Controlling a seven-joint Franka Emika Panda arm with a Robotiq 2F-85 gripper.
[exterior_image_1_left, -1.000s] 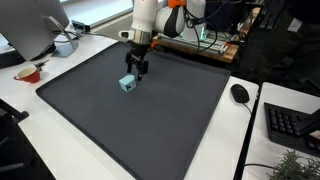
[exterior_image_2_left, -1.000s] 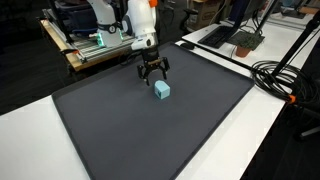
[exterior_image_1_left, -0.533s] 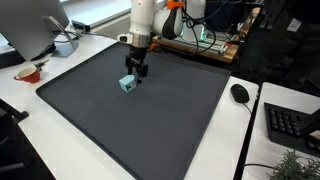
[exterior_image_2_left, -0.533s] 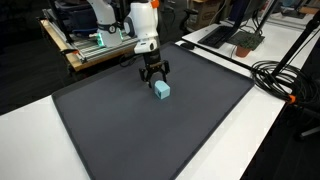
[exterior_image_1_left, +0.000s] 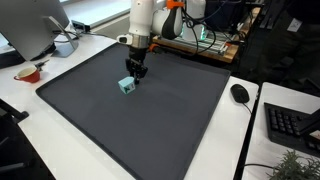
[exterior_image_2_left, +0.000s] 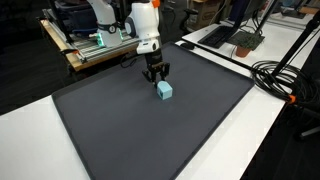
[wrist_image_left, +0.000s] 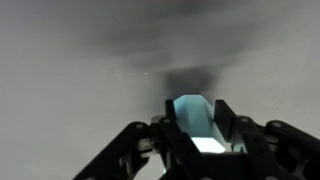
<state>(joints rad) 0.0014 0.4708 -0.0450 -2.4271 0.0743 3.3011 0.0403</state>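
A small light blue block (exterior_image_1_left: 127, 85) (exterior_image_2_left: 163, 90) rests on the dark grey mat (exterior_image_1_left: 150, 125) (exterior_image_2_left: 150, 130). In both exterior views the arm points down at a slant over it, and the gripper (exterior_image_1_left: 133, 77) (exterior_image_2_left: 156, 79) is down at the block. The wrist view looks along the black fingers (wrist_image_left: 228, 125). There the block (wrist_image_left: 192, 112) shows in the gap between them, and both inner faces of the gripper (wrist_image_left: 198, 130) are closing in on its sides. The gripper is closing on the block, which still sits at mat level.
A monitor (exterior_image_1_left: 30, 30) and a red cup (exterior_image_1_left: 28, 73) stand beyond one edge of the mat. A black mouse (exterior_image_1_left: 239, 93) and keyboard (exterior_image_1_left: 290, 125) lie on the white table. Thick cables (exterior_image_2_left: 280, 75) run past another edge.
The fingers stood wide open around the block one second ago. They are now closing on its sides. The arm and block have hardly moved.
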